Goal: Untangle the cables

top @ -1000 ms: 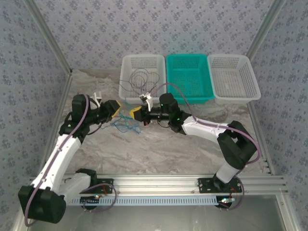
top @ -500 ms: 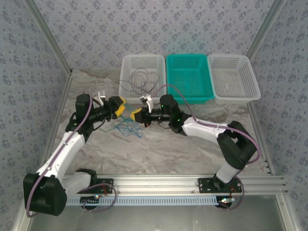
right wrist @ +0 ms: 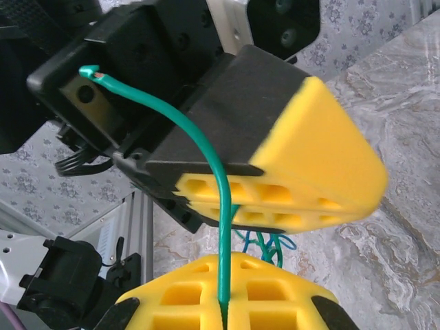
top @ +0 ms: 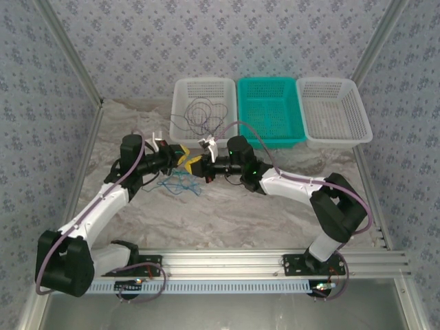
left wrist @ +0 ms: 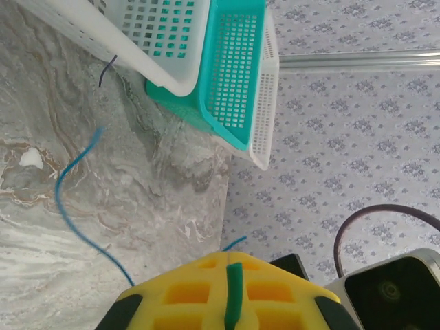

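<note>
Hard to make out: from above, the green cable [right wrist: 206,148] is vanishing where the pincers are meeting.
Wrist views: the left pincer [top: 180,154] and right pincer [right wrist: 223,306] are each clamping shut on it.
On the counter [top: 227,213]: the blue cable [top: 180,183] is lying tangled below.
Dark cable [top: 203,113]: looping inside the left white basket [top: 180,88].
Arms: both are reaching inward, pads nearly touching.

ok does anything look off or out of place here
Two things. The dark cable lies in the left white basket, yet one end pokes out low through its wall. And the left fingers and right fingers pinch the same green cable almost pad to pad, its bare-tipped end sticking out past the left ones.
</note>
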You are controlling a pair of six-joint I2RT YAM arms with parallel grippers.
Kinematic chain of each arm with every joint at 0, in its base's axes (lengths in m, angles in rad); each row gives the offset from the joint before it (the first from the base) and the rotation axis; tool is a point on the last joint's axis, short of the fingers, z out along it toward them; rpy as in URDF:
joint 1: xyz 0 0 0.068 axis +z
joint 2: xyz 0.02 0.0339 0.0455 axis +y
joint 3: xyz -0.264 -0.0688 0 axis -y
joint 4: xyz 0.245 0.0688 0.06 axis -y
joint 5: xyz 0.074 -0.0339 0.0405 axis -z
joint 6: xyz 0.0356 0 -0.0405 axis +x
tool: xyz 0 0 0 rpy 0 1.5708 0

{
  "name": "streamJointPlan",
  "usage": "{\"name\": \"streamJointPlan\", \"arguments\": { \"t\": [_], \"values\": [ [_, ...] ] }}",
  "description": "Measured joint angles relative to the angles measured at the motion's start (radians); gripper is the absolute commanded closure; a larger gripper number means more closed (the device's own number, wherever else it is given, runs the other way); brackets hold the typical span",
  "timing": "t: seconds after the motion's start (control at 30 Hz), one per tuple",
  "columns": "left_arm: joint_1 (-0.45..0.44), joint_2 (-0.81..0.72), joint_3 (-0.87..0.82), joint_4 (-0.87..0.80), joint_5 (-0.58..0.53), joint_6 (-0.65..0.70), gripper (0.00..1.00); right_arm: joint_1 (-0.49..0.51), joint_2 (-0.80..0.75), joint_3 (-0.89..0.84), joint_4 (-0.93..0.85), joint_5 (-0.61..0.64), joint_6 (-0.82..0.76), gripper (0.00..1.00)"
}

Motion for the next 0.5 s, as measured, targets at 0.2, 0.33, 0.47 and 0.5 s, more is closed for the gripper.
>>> {"name": "streamJointPlan", "arguments": {
  "t": [0.2,0.33,0.47,0.5],
  "values": [
    [0.119,-0.128,-0.036,-0.104,-0.014,0.025,1.00,-0.026,-0.106,-0.101,0.052,0.085,0.006,1.00],
    [0.212,-0.199,-0.074,-0.179,-0.002,0.045,1.00,-0.085,-0.174,-0.203,0.090,0.122,0.036,1.00],
    [0.241,-0.227,-0.077,-0.282,0.021,0.097,1.00,-0.123,-0.231,-0.294,0.097,0.130,0.065,1.00],
    [0.252,-0.234,-0.077,-0.315,0.024,0.115,1.00,-0.132,-0.250,-0.315,0.095,0.133,0.073,1.00]
  ]
}}
